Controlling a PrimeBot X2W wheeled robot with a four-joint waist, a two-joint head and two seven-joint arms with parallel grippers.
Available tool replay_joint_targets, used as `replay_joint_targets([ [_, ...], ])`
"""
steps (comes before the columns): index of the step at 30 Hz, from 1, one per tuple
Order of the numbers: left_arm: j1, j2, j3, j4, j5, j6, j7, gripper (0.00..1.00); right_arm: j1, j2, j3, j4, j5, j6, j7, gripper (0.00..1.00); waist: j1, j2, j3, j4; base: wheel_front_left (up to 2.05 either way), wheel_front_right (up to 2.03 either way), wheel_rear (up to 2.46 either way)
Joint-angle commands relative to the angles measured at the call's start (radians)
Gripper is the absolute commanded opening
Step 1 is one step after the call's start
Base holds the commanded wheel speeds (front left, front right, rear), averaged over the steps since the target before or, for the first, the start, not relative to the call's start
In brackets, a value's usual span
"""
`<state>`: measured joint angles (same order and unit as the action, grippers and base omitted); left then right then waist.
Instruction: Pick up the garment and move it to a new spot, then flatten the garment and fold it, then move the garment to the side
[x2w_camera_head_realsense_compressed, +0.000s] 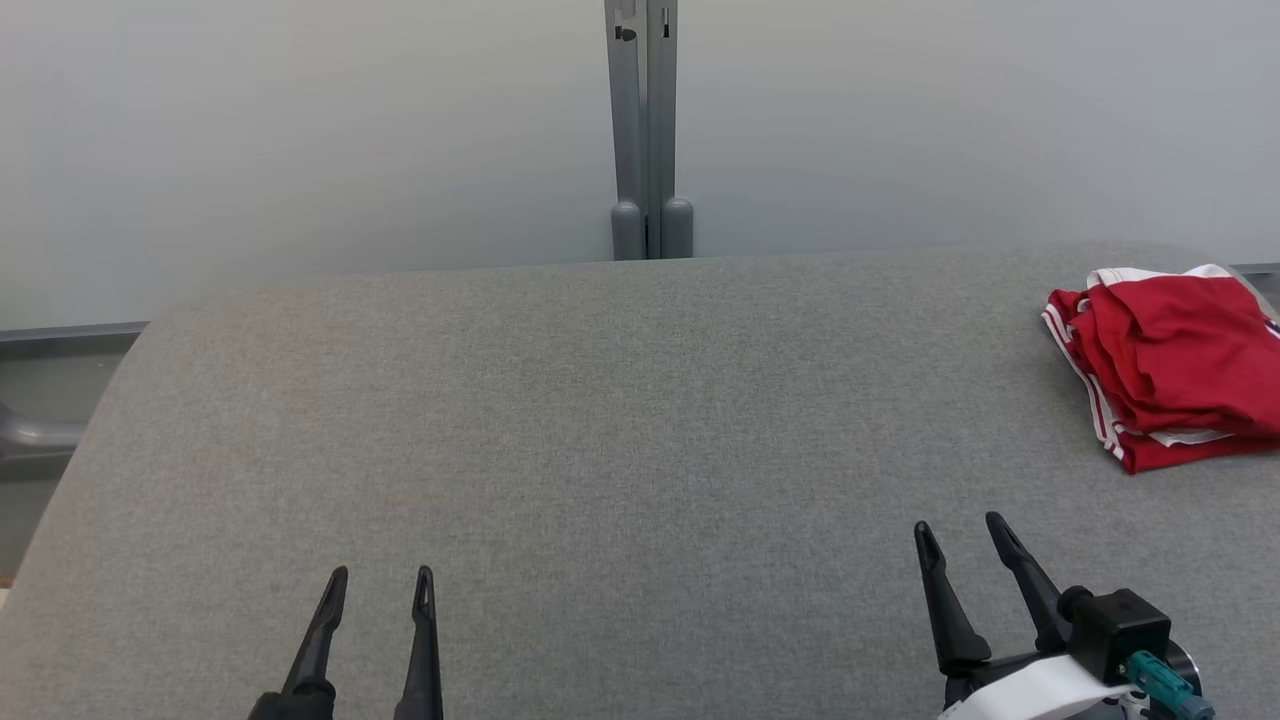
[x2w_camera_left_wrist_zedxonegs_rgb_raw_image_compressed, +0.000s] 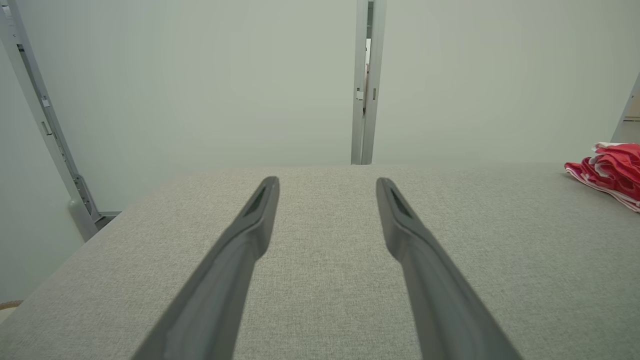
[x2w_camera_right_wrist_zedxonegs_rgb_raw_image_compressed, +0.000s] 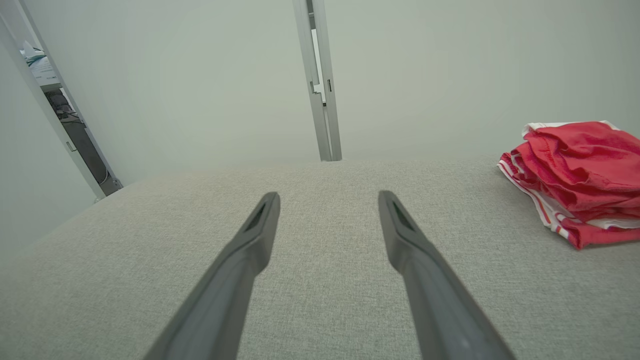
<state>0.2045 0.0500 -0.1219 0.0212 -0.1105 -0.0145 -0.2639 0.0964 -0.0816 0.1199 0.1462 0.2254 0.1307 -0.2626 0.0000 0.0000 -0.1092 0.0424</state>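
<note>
- Dark-fingered, the left gripper (x2w_camera_head_realsense_compressed: 382, 575) is seen at the lower left of the head view, its jaws spread apart with nothing between them.
- Bare grey cloth is seen between its fingers in the left wrist view, and the tips are pointed toward the far edge of the table (x2w_camera_head_realsense_compressed: 600, 420).
- The right gripper (x2w_camera_head_realsense_compressed: 958, 524) is seen at the lower right of the head view, likewise spread wide and empty, its fingers tilted slightly leftward.
- A black block (x2w_camera_head_realsense_compressed: 1125, 625) with a teal plug (x2w_camera_head_realsense_compressed: 1160, 685) is mounted at its wrist.
- Both grippers are held over the near part of the table, well apart from each other; whether the cloth is touched cannot be told.
- The table is covered in grey woven fabric, and its far corners are rounded.
- The garment (x2w_camera_head_realsense_compressed: 1170, 370), red with white stripes along its edge, is laid in a folded, somewhat rumpled bundle at the far right of the table.
- It is touched by neither gripper, being well apart from the left one and nearer the right one.
- A grey post (x2w_camera_head_realsense_compressed: 647, 130) is set upright behind the far edge, between pale wall panels (x2w_camera_head_realsense_compressed: 300, 150).
</note>
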Motion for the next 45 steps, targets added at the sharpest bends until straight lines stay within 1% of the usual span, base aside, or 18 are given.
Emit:
replay_joint_targets([
  [1,0.009,0.002,0.004,0.002,-0.003,-0.003,0.0,1.0,0.007,0.001,0.001,0.003,0.001,0.0,-0.002,1.0,0.0,0.0,0.0,-0.001,0.0,0.0,0.0],
  [5,0.008,0.002,0.005,0.005,-0.01,-0.01,0.0,1.0,0.007,-0.001,0.001,0.007,0.003,0.0,-0.002,1.0,0.0,0.0,0.001,-0.002,0.0,0.0,0.0],
  [8,0.006,0.002,0.004,0.007,-0.009,-0.004,0.0,1.0,0.007,-0.003,0.004,0.01,0.004,0.0,-0.002,1.0,0.0,0.0,0.0,-0.002,0.0,0.0,0.0],
  [9,0.005,0.001,0.005,0.01,-0.011,-0.001,0.004,0.0,0.006,-0.003,0.003,0.013,0.011,0.0,0.001,0.0,0.0,0.0,0.0,-0.003,0.0,0.0,0.0],
  [13,0.005,0.0,-0.006,0.037,-0.015,-0.004,0.0,0.0,0.009,0.003,0.004,0.036,0.008,0.0,0.002,0.0,0.0,0.0,0.001,-0.003,0.0,0.0,0.0],
  [28,-0.059,0.017,0.021,0.072,-0.332,-0.025,0.058,0.0,-0.036,0.002,-0.035,0.047,0.292,0.0,0.07,0.0,0.0,0.0,0.014,-0.008,0.0,0.0,0.0],
  [45,-0.121,0.028,0.05,0.11,-0.616,-0.048,0.115,0.0,-0.077,0.003,-0.074,0.058,0.548,0.0,0.134,0.0,0.0,0.0,0.029,-0.013,0.0,0.0,0.0],
])
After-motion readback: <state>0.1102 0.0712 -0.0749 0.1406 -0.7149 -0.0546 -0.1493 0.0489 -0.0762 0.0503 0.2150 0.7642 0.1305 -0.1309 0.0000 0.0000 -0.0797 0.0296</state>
